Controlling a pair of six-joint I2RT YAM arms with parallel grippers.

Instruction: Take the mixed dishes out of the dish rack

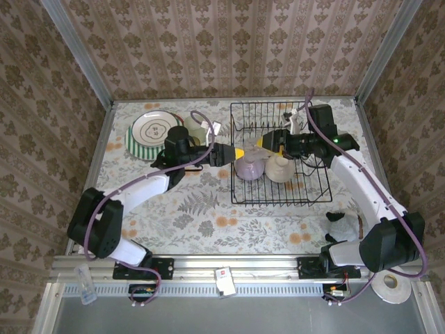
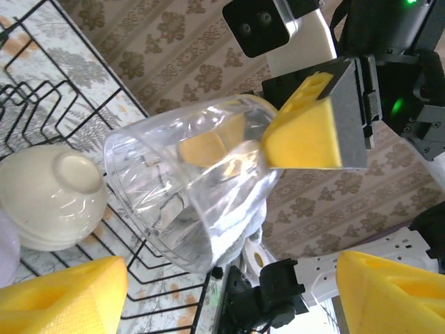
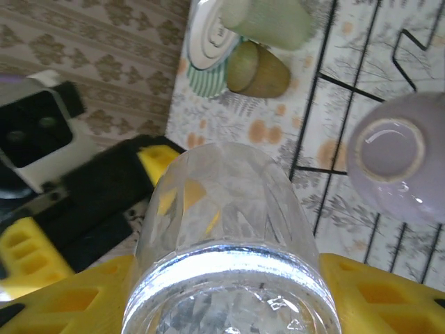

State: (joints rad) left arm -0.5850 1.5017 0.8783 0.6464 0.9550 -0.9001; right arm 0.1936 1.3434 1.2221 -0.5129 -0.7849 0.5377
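Observation:
My right gripper is shut on a clear faceted glass, held on its side above the left part of the black wire dish rack. My left gripper faces the glass's mouth from the left, open, its yellow fingers wide of the glass and not touching it. In the rack lie an upturned lavender bowl and an upturned cream bowl. Left of the rack on the table are a green-white striped plate, a pale-green cup and an amber cup.
The two arms meet over the rack's left edge. A crumpled white cloth lies near the right arm's base. A roll of tape and a small bottle sit off the table's front rail. Patterned walls close in the back and sides.

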